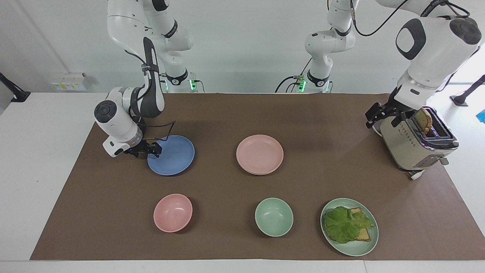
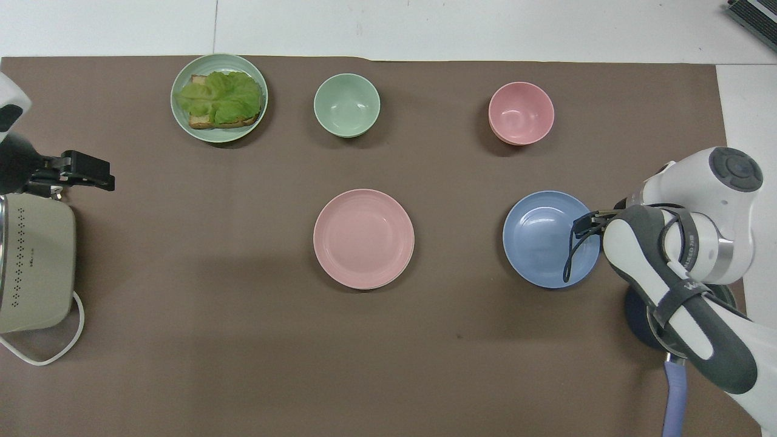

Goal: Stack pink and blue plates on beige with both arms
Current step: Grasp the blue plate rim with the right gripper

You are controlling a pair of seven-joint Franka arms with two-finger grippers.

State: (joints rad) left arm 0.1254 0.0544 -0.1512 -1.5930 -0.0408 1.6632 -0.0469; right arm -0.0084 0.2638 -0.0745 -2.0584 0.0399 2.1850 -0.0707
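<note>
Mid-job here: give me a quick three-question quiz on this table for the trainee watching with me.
1. Which thing is the right gripper at? A: the rim of the medium blue matte round plate; B: the small pink bowl; C: the pale green bowl.
2. True or false: the blue plate already lies on the pale pink matte round plate.
3. Fill in: the left gripper hangs by the cream ____ holding bread.
Key: 1 A; 2 false; 3 toaster.
</note>
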